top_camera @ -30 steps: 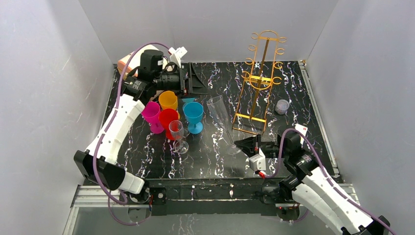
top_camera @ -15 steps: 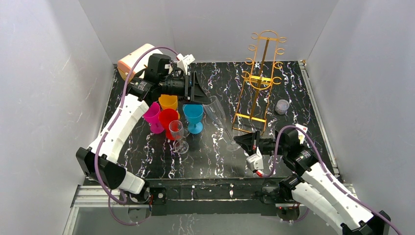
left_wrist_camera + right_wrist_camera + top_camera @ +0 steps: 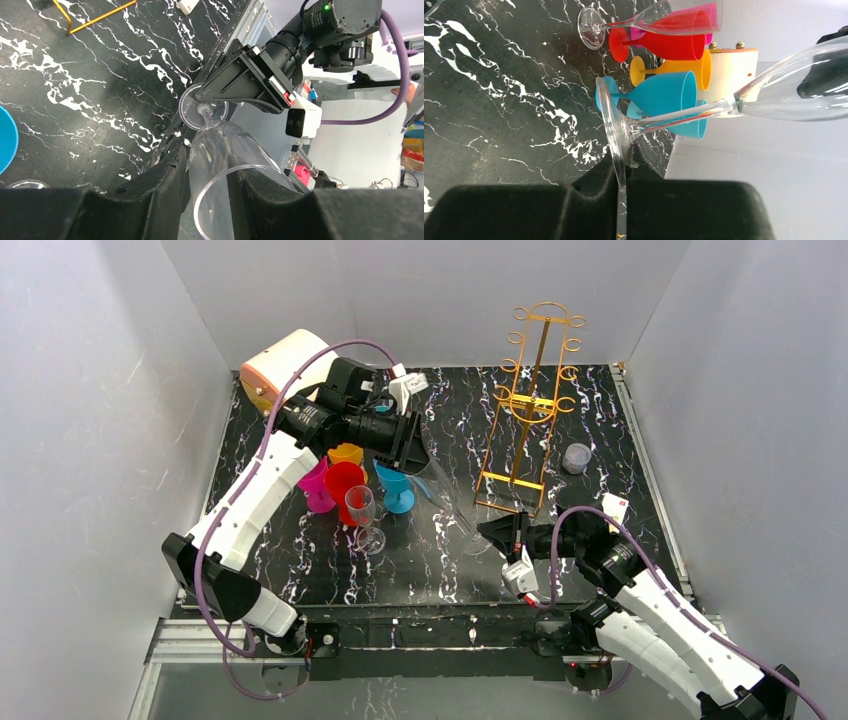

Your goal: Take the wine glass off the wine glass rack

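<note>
Clearly off the wine glass rack (image 3: 528, 400), the wine glass (image 3: 447, 495) slants just in front of its base. The right gripper (image 3: 621, 171) pinches the foot. The left gripper's (image 3: 210, 164) 2 fingers flank the bowl's wall, one inside and one outside; whether they squeeze it cannot be told.

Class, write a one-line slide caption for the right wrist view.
Right gripper pinching the clear wine glass by its foot, coloured goblets behind.

Bright, even lighting; sharp frames, soft shadows.
</note>
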You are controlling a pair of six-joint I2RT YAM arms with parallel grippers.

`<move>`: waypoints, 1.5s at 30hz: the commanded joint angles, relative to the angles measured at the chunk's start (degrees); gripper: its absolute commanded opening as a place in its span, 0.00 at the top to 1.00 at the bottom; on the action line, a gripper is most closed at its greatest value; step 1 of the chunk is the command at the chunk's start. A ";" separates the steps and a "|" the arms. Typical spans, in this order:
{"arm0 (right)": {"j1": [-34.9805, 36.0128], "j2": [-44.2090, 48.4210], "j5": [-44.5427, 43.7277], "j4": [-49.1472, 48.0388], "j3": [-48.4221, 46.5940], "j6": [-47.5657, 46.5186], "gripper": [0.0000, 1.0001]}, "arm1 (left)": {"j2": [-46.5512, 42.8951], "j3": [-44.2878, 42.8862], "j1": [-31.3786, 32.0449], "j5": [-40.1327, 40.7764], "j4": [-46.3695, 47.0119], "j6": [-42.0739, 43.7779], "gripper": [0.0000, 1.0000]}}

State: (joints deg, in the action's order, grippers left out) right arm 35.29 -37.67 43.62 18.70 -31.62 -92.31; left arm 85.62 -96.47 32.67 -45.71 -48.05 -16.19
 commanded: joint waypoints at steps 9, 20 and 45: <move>-0.39 0.54 -2.02 -1.90 -3.75 0.20 0.99 | -0.71 -3.41 1.52 3.30 -7.55 4.19 0.83; -0.37 2.04 -2.21 0.21 -3.42 0.20 0.99 | -0.48 -4.06 1.53 2.74 -7.91 4.74 0.89; -0.39 2.07 -0.59 -3.92 -2.45 1.87 0.74 | -1.22 -5.37 1.74 12.56 -8.99 6.19 1.00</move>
State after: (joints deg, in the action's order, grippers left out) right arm 35.22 -36.69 42.46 20.60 -32.16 -90.78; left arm 85.84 -100.36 33.93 -35.59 -54.50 -11.11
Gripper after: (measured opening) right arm 0.247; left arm 0.116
